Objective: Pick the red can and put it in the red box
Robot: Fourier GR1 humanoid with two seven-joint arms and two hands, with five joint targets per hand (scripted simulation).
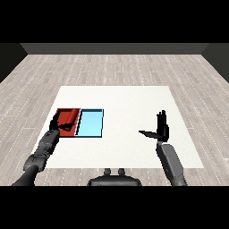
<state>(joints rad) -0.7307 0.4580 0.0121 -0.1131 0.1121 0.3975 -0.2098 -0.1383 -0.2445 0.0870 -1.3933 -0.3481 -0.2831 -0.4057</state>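
The white table (pixel 134 147) carries two trays side by side near its left edge; the red tray (pixel 71 114) lies outermost, the light blue tray (pixel 91 123) touches its right side. The left hand (pixel 59 123) reaches over the near left part of the red tray; it is a dark shape against the red, and I cannot tell whether its fingers are curled or straight; I cannot make out the red can anywhere, whether under that hand or elsewhere. The right hand (pixel 162 127) stands above the table's right half, well apart from both trays; its fingers point straight up, its thumb sticks out to the left; it is spread and holds nothing.
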